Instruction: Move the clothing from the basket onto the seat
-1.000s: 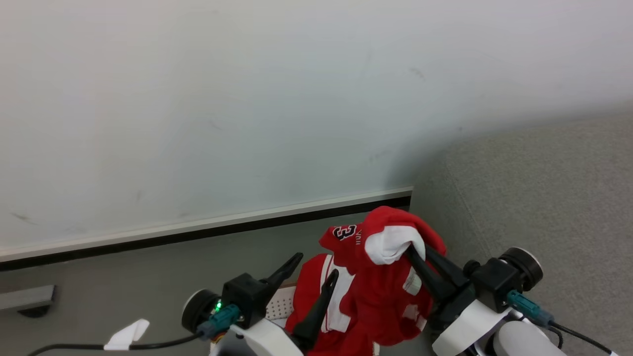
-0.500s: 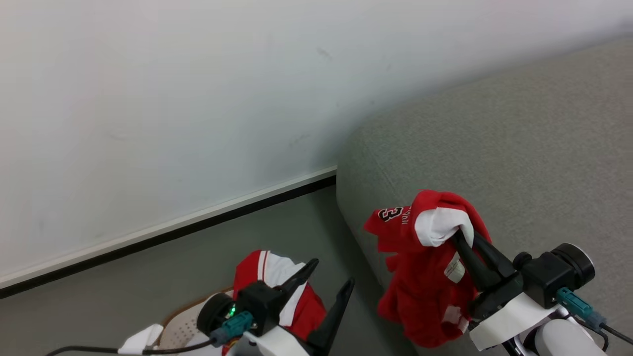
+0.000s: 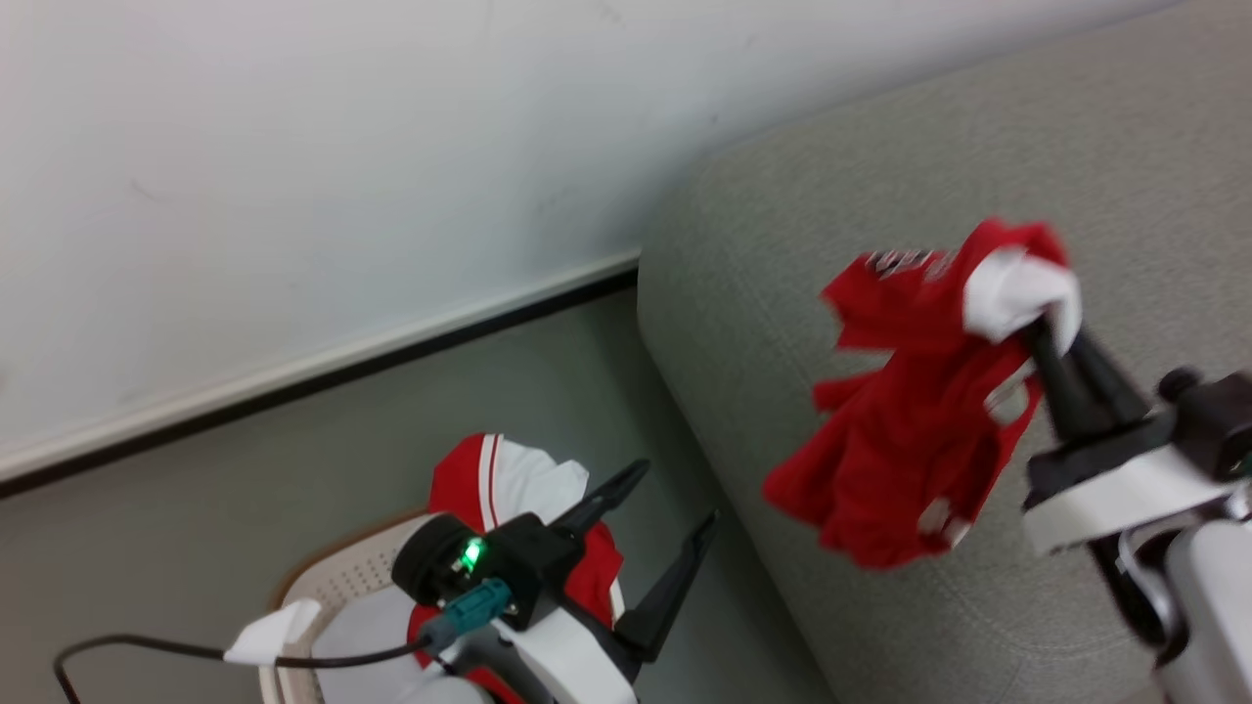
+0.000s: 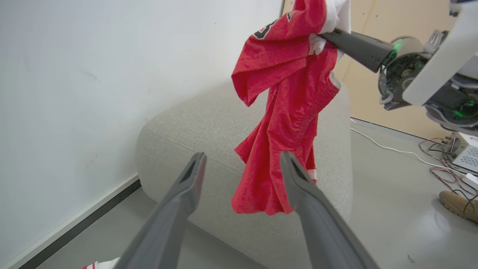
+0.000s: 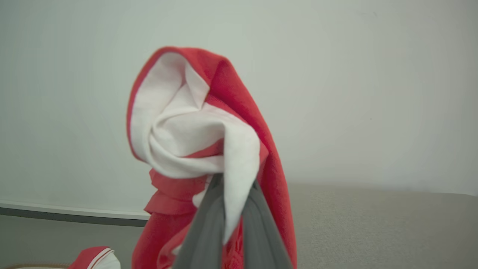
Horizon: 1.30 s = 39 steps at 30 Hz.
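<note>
Left hand (image 3: 676,493): long dark fingers (image 3: 675,584), black housing (image 3: 536,562), green light (image 3: 471,554), teal plug (image 3: 476,600); forearm (image 3: 577,667) white, perhaps plastic.

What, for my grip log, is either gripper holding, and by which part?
The right gripper is shut on the red garment, pinching its bunched white-lined fold; left gripper open, empty.

Lighting: bright, even, diffuse.
Shadows: one soft patch on the wall (image 3: 293,147) where it meets the seat (image 3: 978,117).
Blur: clothing (image 3: 910,411) and right gripper (image 3: 1054,332) smeared in head view (edges streaked).
Left wrist view: sharp, lines bowed at the edges.
Right wrist view: slightly soft.
</note>
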{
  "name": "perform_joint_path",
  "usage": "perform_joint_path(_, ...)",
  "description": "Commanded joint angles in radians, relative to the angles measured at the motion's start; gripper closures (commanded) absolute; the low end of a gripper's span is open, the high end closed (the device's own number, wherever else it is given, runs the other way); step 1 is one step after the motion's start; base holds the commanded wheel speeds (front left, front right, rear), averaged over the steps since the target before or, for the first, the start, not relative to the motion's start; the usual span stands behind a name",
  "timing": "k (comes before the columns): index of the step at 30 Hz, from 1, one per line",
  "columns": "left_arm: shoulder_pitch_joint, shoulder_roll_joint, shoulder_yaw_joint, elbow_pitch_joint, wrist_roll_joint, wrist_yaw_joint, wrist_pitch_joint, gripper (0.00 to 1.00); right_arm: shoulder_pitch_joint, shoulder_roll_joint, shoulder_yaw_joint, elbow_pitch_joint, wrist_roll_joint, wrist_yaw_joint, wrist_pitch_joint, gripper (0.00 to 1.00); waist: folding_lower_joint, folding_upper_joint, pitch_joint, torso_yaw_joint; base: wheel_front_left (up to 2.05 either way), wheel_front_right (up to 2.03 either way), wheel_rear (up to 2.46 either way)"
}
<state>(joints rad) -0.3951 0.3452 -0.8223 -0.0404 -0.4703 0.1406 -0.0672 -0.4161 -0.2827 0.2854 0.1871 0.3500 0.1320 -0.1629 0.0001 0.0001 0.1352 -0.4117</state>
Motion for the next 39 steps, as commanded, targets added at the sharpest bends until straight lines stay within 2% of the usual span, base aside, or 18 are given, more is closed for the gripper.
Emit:
perform_joint_path(1, -0.023, 0.016, 0.002, -0.006, 0.013, -0.010, 0.004, 0.00, -0.043, 0.003, -0.035, 0.018, -0.010, -0.002, 0.003, 1.00, -0.0001, -0.0001, 0.066, 0.044, 0.00, 0.00, 0.00)
perform_joint_path(9, -0.135, 0.040, -0.001, -0.043, 0.045, -0.069, 0.014, 0.00, -0.299, -0.033, -0.240, 0.119, -0.108, -0.002, 0.058, 1.00, -0.0001, -0.0001, 0.239, 0.185, 0.00, 0.00, 0.00)
perform_joint_path(18, -0.198, 0.028, -0.023, -0.080, 0.067, -0.112, -0.003, 0.00, -0.590, -0.175, -0.446, 0.196, -0.225, -0.002, 0.171, 1.00, -0.0001, -0.0001, 0.360, 0.319, 0.00, 0.00, 0.00)
perform_joint_path(22, -0.236, 0.036, -0.021, -0.107, 0.078, -0.130, -0.017, 0.00, -0.672, -0.242, -0.533, 0.205, -0.303, -0.002, 0.233, 1.00, -0.0001, -0.0001, 0.444, 0.365, 0.00, 0.00, 0.00)
perform_joint_path(25, -0.260, 0.042, -0.008, -0.117, 0.082, -0.135, -0.026, 0.00, -0.683, -0.266, -0.624, 0.218, -0.365, -0.002, 0.270, 1.00, -0.0001, -0.0001, 0.502, 0.396, 0.00, 0.00, 0.00)
perform_joint_path(27, -0.263, 0.050, -0.002, -0.117, 0.078, -0.137, -0.036, 0.00, -0.654, -0.267, -0.713, 0.244, -0.417, -0.003, 0.290, 1.00, -0.0001, -0.0001, 0.525, 0.413, 0.00, 0.00, 0.00)
perform_joint_path(29, -0.256, 0.062, 0.002, -0.113, 0.073, -0.140, -0.046, 0.00, -0.626, -0.239, -0.841, 0.272, -0.481, -0.003, 0.293, 1.00, -0.0001, -0.0001, 0.541, 0.427, 0.00, 0.00, 0.00)
perform_joint_path(32, -0.234, 0.088, 0.008, -0.102, 0.067, -0.137, -0.048, 0.00, -0.584, -0.148, -1.010, 0.308, -0.571, -0.003, 0.271, 1.00, -0.0001, -0.0001, 0.544, 0.435, 0.00, 0.00, 0.00)
perform_joint_path(34, -0.221, 0.108, 0.015, -0.098, 0.058, -0.134, -0.045, 0.00, -0.568, -0.088, -1.084, 0.327, -0.620, -0.003, 0.247, 1.00, -0.0001, -0.0001, 0.538, 0.429, 0.00, 0.00, 0.00)
perform_joint_path(35, -0.213, 0.121, 0.018, -0.096, 0.056, -0.133, -0.040, 0.00, -0.562, -0.059, -1.105, 0.342, -0.641, -0.003, 0.237, 0.70, -0.0001, -0.0001, 0.531, 0.422, 0.00, 0.00, 0.00)
perform_joint_path(36, -0.206, 0.136, 0.021, -0.095, 0.057, -0.131, -0.036, 0.00, -0.558, -0.032, -1.122, 0.358, -0.656, -0.003, 0.226, 0.24, -0.0001, -0.0001, 0.521, 0.412, 0.00, 0.00, 0.00)
perform_joint_path(37, -0.200, 0.146, 0.021, -0.096, 0.054, -0.132, -0.033, 0.00, -0.556, -0.015, -1.137, 0.370, -0.668, -0.003, 0.216, 0.00, -0.0001, -0.0001, 0.512, 0.406, 0.00, 0.00, 0.00)
perform_joint_path(39, -0.192, 0.164, 0.026, -0.100, 0.054, -0.125, -0.027, 0.00, -0.552, 0.014, -1.154, 0.391, -0.696, -0.003, 0.183, 0.00, -0.0001, -0.0001, 0.485, 0.392, 0.00, 0.00, 0.00)
